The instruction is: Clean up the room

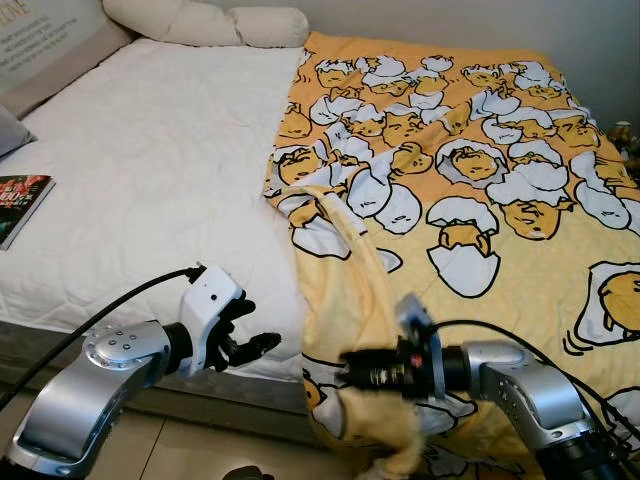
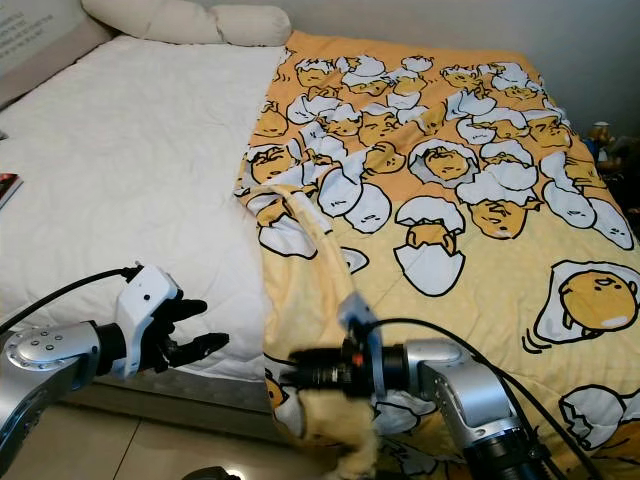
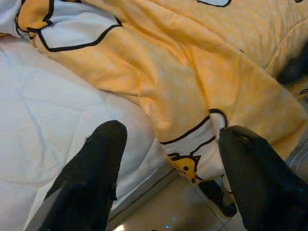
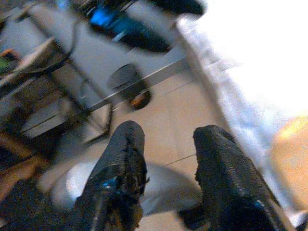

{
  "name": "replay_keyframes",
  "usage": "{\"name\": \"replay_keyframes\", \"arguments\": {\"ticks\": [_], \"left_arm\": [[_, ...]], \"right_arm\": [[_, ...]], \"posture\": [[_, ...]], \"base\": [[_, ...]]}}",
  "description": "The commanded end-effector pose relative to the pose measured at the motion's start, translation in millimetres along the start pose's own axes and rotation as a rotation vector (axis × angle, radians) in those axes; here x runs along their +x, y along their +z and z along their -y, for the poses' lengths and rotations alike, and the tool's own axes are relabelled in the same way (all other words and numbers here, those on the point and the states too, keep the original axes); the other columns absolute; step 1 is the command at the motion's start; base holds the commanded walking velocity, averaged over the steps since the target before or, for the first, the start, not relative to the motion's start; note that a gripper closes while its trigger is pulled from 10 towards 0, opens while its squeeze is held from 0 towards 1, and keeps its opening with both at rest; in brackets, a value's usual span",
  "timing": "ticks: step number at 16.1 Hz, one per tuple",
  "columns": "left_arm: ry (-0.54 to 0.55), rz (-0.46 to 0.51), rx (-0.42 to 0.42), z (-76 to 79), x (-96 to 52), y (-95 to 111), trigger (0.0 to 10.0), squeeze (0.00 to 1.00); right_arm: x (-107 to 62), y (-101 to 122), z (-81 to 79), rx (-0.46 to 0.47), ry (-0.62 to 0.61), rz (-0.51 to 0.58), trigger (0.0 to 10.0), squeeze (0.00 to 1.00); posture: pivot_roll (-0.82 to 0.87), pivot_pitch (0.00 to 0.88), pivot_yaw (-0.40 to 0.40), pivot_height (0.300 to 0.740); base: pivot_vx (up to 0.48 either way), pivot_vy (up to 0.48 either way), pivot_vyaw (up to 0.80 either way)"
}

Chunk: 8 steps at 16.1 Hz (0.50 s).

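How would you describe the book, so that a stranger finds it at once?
Start from the bed with the white mattress. The book lies flat at its far left edge, away from the yellow blanket. Its dark glossy cover is the one dark thing on the white.

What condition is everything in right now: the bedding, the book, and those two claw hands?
Blanket: spread over the right half of the bed, its left edge folded back, a corner hanging off the foot.
Mattress: left half bare.
Pillows: lying at the head.
Book: closed, flat at the left edge.
Left gripper: open, empty.
Right gripper: open, by the hanging corner.
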<state>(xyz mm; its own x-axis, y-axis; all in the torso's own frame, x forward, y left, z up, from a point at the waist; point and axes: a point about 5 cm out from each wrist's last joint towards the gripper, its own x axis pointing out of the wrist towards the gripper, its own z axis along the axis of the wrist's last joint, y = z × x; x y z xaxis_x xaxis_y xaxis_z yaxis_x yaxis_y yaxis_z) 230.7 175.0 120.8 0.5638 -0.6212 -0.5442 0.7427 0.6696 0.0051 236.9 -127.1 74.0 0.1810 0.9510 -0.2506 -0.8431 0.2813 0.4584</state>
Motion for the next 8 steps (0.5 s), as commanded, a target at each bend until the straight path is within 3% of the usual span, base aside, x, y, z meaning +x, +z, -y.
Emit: {"name": "replay_keyframes", "arguments": {"ticks": [1,2,3,5,6,7,8], "left_arm": [[0.025,-0.012,0.014,-0.6,2.1,-4,10.0,0.0],[0.129,-0.007,0.043,-6.1,9.4,-6,10.0,0.0],[0.237,0.008,0.014,-12.3,16.7,-8,10.0,0.0],[0.359,0.091,0.013,-17.1,22.4,-3,10.0,0.0],[0.386,0.114,-0.001,-17.1,24.3,-1,10.0,0.0],[0.406,0.132,-0.021,-16.5,26.9,0,10.0,0.0],[0.414,0.149,-0.022,-15.6,28.8,2,10.0,0.0]], "right_arm": [[-6.3,-1,7.5,-0.006,-0.091,0.021,10.0,1.0],[-8.2,0,21.7,-0.028,-0.27,0.084,10.0,1.0],[-11.0,1,35.7,-0.032,-0.472,0.142,10.0,1.0],[-13.5,0,45.6,-0.028,-0.673,0.197,10.0,1.0],[-13.1,1,45.5,-0.021,-0.714,0.23,10.0,0.87],[-13.4,2,45.8,-0.001,-0.786,0.273,10.0,0.0],[-14.7,2,46.3,0.003,-0.865,0.305,10.0,0.0]], "posture": [[-0.02,0.0,0.017,0.74],[-0.01,0.0,0.003,0.74],[0.0,0.0,-0.005,0.74],[-0.01,0.0,-0.007,0.74],[-0.01,0.0,-0.008,0.74],[-0.01,0.0,-0.009,0.74],[-0.01,0.0,-0.011,0.74]], "base": [[0.0,0.0,0.0],[0.0,0.0,0.0],[0.0,0.0,0.0],[0.0,0.0,0.0],[0.0,0.0,0.0],[0.0,0.0,0.0],[0.0,0.0,0.0]]}}
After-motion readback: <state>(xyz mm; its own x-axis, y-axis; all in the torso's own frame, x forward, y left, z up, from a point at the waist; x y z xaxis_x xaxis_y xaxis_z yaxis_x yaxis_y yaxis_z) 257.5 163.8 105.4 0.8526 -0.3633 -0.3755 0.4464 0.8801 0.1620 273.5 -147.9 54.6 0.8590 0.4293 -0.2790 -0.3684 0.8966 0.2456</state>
